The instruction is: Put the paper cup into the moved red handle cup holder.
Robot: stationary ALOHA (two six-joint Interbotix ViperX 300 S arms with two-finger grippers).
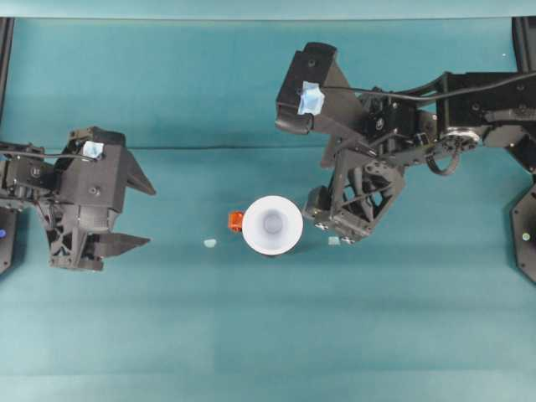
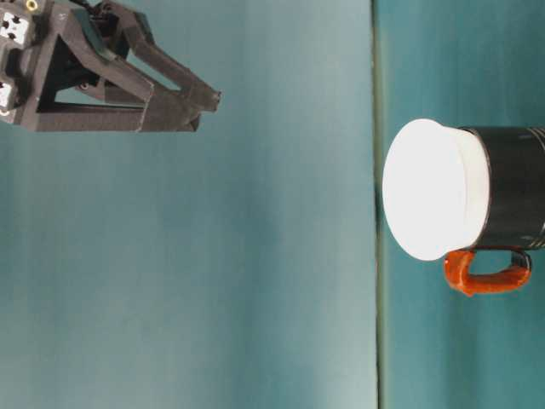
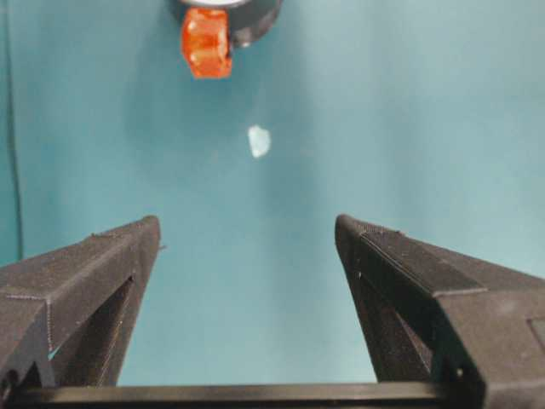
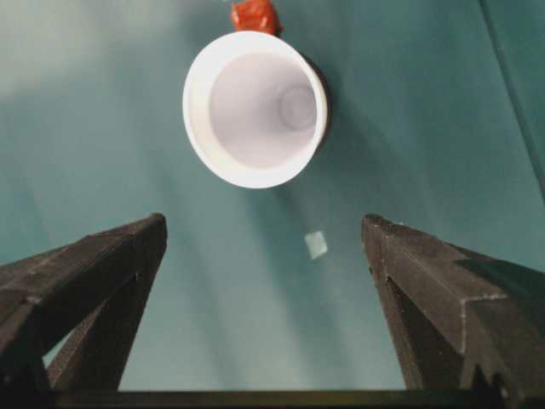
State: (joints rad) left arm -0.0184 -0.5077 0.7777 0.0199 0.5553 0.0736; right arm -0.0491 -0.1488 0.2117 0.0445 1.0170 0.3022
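The white paper cup stands upright inside the black red handle cup holder, its rim flaring above the holder's top. The red-orange handle points toward the left arm. My right gripper hangs open and raised above the table, just right of the cup, with nothing between its fingers. The right wrist view looks down into the paper cup past the open right gripper. My left gripper is open and empty, well left of the holder. In its wrist view, the handle lies far ahead.
Two small pale tape marks lie on the teal table, one left of the holder and one right of it, under the right gripper. Black frame posts stand at the table's left and right edges.
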